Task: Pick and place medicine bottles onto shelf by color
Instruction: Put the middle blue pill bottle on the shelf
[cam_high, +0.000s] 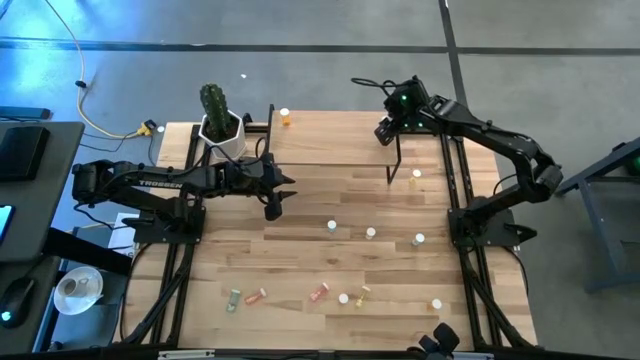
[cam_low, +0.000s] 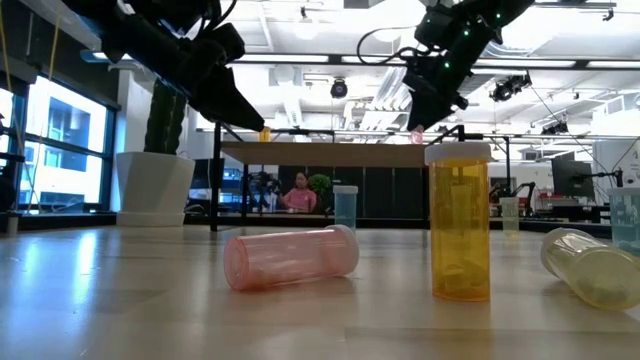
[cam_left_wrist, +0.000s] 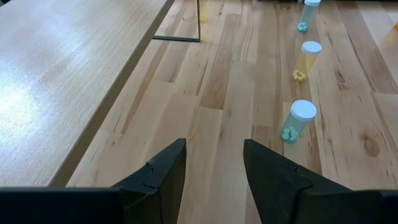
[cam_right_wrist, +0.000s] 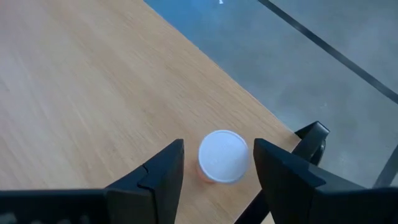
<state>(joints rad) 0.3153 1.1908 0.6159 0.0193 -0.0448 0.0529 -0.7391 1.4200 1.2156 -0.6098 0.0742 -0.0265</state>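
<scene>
Right wrist view: we see the right gripper spread around 1 red-pink bottle standing near the shelf corner, apparently released. Risk: retracting askew could knock it off the edge.

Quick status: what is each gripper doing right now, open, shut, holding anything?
Left gripper: open, empty, above the tabletop.
Right gripper: open astride a white-capped red-pink bottle standing on the light wood shelf; no grip.

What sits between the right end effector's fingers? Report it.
A white-capped bottle stands upright on the shelf near its corner, between the right end effector's open fingers; the right wrist view shows it.
</scene>
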